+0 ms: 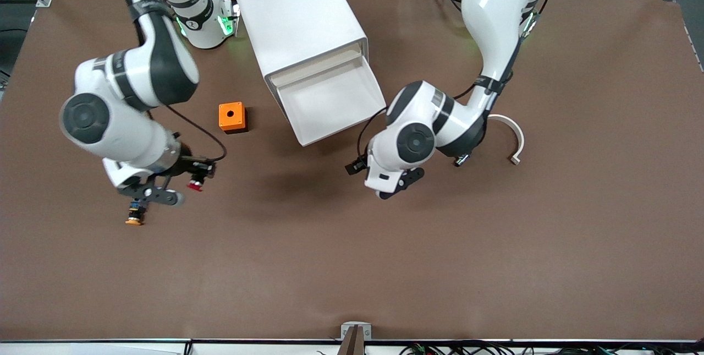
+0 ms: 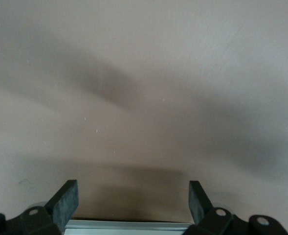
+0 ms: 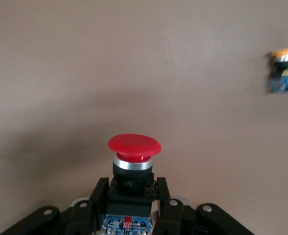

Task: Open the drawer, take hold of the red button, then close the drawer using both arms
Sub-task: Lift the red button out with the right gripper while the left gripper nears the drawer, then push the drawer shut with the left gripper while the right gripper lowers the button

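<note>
Two steps look done: the drawer [image 1: 330,103] stands open and empty, and the right gripper [image 1: 175,189] holds the red button [image 3: 134,147] between its jaws, above the table [image 1: 495,245] toward the right arm's edge. The left gripper [image 2: 132,203], jaws wide, hovers near the drawer's front; closing is left.

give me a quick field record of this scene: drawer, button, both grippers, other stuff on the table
drawer: top drawer pulled out of the white cabinet, looks empty
button: red-capped button held in right gripper
right gripper: shut on the button, over bare table
left gripper: open, empty, over bare table
other: orange box; orange-capped button; white curved piece
</note>
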Motion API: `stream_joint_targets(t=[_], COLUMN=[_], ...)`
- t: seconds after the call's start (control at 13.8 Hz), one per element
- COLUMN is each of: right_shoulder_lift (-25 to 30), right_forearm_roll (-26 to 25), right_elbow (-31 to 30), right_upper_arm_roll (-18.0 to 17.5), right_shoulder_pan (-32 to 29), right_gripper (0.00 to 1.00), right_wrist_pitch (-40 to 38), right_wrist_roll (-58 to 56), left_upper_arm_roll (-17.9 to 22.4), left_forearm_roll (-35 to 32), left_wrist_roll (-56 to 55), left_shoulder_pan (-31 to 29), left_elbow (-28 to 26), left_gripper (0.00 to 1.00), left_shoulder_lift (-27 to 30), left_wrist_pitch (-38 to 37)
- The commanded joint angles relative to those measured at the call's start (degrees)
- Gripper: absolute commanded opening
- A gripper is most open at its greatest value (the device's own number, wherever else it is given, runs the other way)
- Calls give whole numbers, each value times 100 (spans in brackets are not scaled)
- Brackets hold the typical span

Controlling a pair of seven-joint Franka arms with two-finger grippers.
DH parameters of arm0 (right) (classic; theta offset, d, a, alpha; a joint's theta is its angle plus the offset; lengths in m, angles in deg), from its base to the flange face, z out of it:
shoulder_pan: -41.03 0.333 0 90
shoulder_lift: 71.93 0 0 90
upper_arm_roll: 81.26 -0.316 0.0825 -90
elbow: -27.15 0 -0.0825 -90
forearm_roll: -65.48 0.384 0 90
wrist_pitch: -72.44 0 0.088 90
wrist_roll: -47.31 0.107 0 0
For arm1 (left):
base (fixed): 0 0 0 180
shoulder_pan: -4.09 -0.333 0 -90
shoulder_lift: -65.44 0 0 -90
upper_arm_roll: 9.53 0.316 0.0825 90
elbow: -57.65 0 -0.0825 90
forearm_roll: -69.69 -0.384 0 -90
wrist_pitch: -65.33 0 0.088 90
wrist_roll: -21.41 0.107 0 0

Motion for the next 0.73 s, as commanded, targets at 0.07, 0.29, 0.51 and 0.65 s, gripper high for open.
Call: stream_joint_targets(t=[0.07, 0.29, 0.51, 0.65], right_shoulder_lift=[-510, -940, -1337, -1565], right_forearm_roll=[-316, -440, -431, -405], right_elbow=[-88, -106, -106, -106], right_upper_arm_roll=[-127, -127, -136, -136], right_shoulder_pan=[-740, -1241, -1559, -1673], right_gripper=[0, 0, 1, 1], right_wrist_pitch=[687, 1197, 1637, 1883], right_wrist_roll=[-1391, -2165, -2588, -2633], left_upper_arm_roll=[67, 67, 58, 58], left_forearm_roll=[-200, -208, -226, -226], left_wrist_roll=[-460, -802, -1049, -1181], left_shoulder_pan=[460, 767, 1013, 1181], left_elbow=[-249, -249, -249, -249], left_gripper=[99, 99, 99, 99], left_shoulder_lift=[101, 127, 136, 127], left_wrist_pitch=[135, 127, 100, 100])
